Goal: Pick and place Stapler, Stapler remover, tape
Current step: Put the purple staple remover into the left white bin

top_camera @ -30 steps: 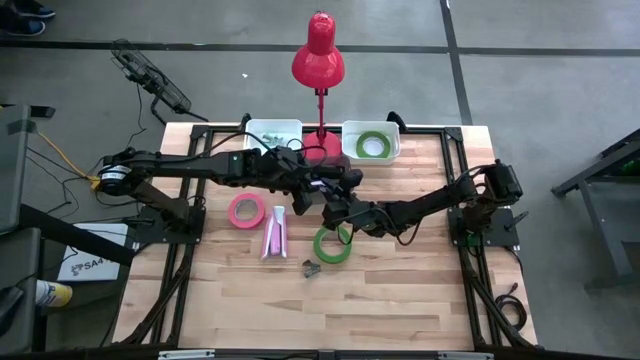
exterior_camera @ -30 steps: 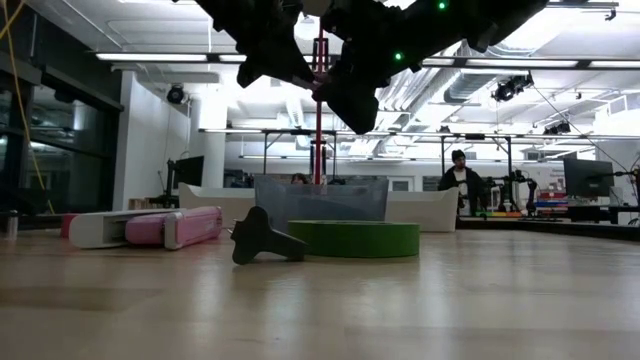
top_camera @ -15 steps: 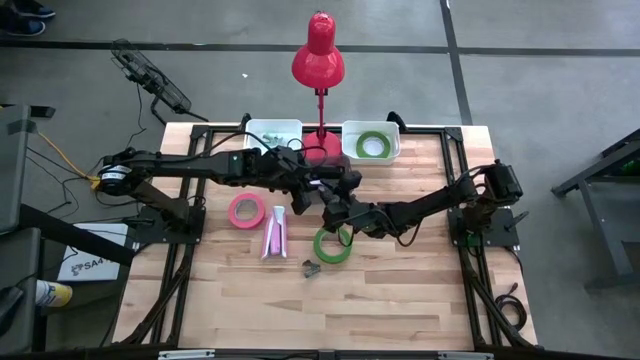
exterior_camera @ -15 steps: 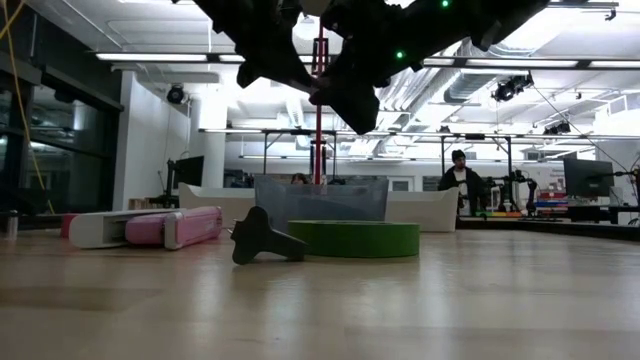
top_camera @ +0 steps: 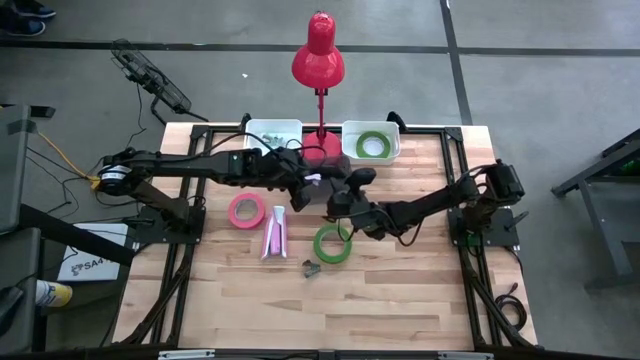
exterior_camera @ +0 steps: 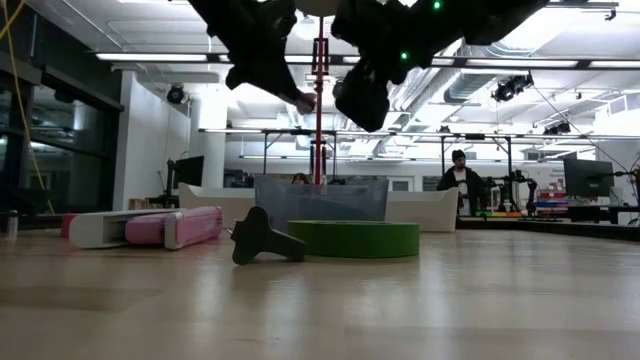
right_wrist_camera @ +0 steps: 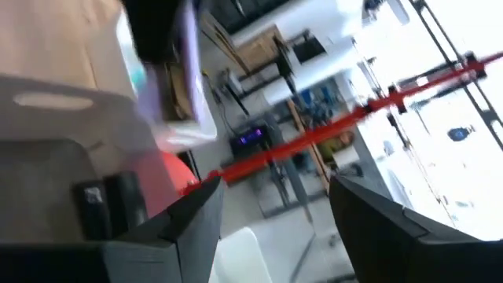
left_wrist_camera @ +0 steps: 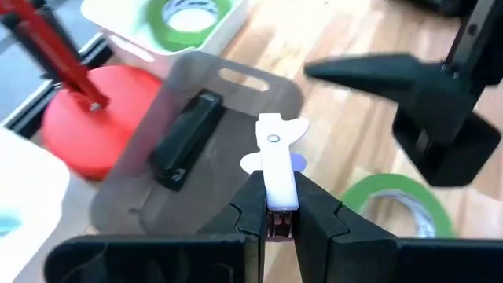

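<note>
The right gripper [exterior_camera: 365,103] has drawn away from the left gripper [left_wrist_camera: 277,189] and its fingers now stand spread, empty. The left one pinches a small white tool [left_wrist_camera: 271,149] (a remover, perhaps) above the table's middle.

Much is left, I judge. Nearest on the bare wood lies a dark remover [top_camera: 310,266], then a green tape [top_camera: 332,243], a pink stapler [top_camera: 274,232] and a pink tape [top_camera: 246,210] — none binned. Beyond them, under the grippers, the grey tray [left_wrist_camera: 134,181] holds a black stapler [left_wrist_camera: 187,140]. At the far edge, one white bin [top_camera: 392,150] holds a second green tape [top_camera: 373,145]; the other bin [top_camera: 255,128] holds small bits I cannot make out.
</note>
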